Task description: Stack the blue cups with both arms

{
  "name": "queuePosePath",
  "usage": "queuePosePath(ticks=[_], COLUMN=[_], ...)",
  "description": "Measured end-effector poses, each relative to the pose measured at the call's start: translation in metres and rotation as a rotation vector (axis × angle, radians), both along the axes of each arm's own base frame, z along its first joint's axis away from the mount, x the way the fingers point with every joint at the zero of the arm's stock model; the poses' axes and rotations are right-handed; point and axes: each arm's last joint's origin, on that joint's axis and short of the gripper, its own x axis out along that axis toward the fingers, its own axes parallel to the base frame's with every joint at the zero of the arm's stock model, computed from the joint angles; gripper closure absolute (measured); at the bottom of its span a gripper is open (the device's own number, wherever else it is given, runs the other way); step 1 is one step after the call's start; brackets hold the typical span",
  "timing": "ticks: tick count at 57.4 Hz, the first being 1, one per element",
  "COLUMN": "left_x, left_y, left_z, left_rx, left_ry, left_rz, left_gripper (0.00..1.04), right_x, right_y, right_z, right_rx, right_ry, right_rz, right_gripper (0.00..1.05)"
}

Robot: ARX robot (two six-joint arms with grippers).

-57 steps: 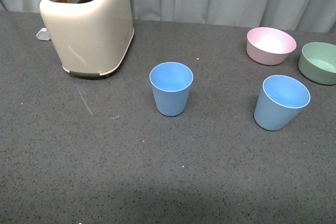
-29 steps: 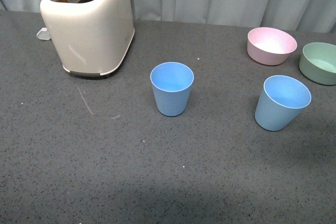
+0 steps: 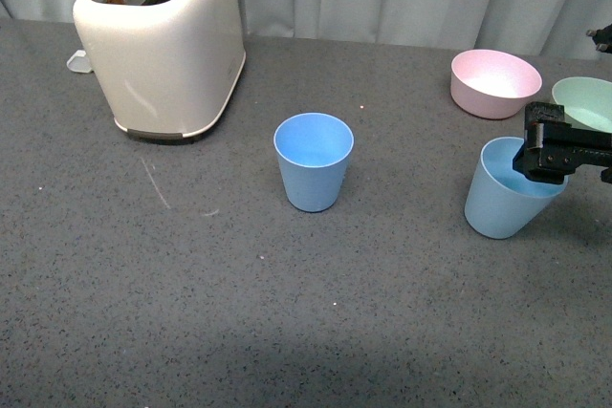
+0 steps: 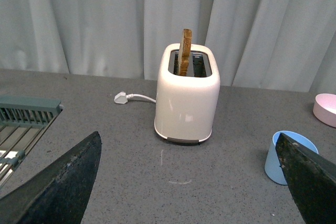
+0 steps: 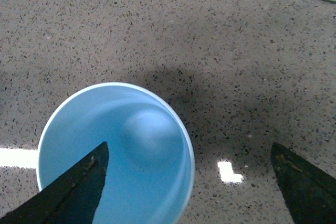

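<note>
Two light blue cups stand upright on the grey table. One is in the middle (image 3: 313,161), the other at the right (image 3: 502,203). My right gripper (image 3: 547,154) is open and hangs over the right cup's rim. In the right wrist view the gripper (image 5: 189,148) has one finger (image 5: 79,187) over the cup's mouth (image 5: 121,145) and the other outside it. My left gripper (image 4: 187,145) is open and empty, well above the table, facing the toaster. The middle cup (image 4: 278,156) shows partly behind one of its fingers (image 4: 310,182). The left arm is out of the front view.
A cream toaster (image 3: 158,40) with a slice of bread stands at the back left. A pink bowl (image 3: 494,83) and a pale green bowl (image 3: 583,102) sit behind the right cup. A grey rack (image 4: 21,124) and a plug (image 4: 122,97) show in the left wrist view.
My right gripper has come into the front view from the right and now hangs over the right cup. Both cups stay where they were.
</note>
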Motion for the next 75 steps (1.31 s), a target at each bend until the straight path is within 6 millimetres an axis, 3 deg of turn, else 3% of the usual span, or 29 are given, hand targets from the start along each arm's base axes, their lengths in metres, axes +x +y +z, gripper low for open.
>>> queuePosePath(ticks=[15,36,47,54,59,64,75], left_x=[0.000,0.000,0.000,0.000,0.000,0.000,0.000], left_y=[0.000,0.000,0.000,0.000,0.000,0.000,0.000], left_z=[0.000,0.000,0.000,0.000,0.000,0.000,0.000], left_rx=[0.000,0.000,0.000,0.000,0.000,0.000,0.000], left_ry=[0.000,0.000,0.000,0.000,0.000,0.000,0.000], left_rz=[0.000,0.000,0.000,0.000,0.000,0.000,0.000], left_gripper=[0.07,0.07,0.07,0.07,0.07,0.07,0.07], right_x=[0.010,0.009,0.006,0.005,0.009,0.013,0.015], right_y=[0.005,0.004,0.004,0.015,0.041,0.063,0.106], right_z=[-0.005,-0.005,0.007,0.031,0.064,0.080,0.088], right_rx=[0.011,0.011,0.059,0.137,0.207,0.227,0.238], right_ry=[0.053,0.102,0.109,0.073,0.003,-0.027,-0.011], right_rz=[-0.034,-0.061,-0.048,0.003,0.082,0.137,0.225], right_gripper=[0.55,1.03,1.04,1.04,1.04,1.04,1.04])
